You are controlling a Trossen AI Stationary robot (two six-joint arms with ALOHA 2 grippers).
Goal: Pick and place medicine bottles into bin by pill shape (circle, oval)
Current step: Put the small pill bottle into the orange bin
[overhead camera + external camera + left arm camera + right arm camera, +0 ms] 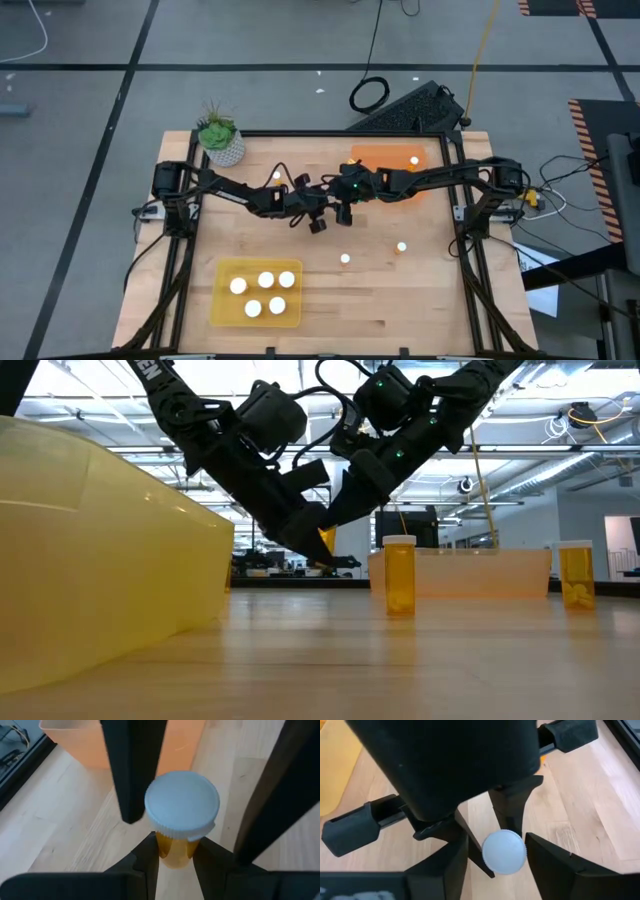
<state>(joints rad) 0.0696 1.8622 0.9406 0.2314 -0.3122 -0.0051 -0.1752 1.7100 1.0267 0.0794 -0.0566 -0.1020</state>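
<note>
Meeting above the middle of the worktop (420, 300), the left gripper (176, 852) and right gripper (496, 851) both close around one medicine bottle (181, 815), the left fingers (150, 855) pressing its orange body below the white cap and the right fingers (547, 860) flanking that cap. Just beyond the grippers lies the orange bin (388, 160) holding one bottle. Well nearer the front edge, the yellow bin (222, 300) holds five, and three more bottles (345, 259) stand loose beside the grippers.
</note>
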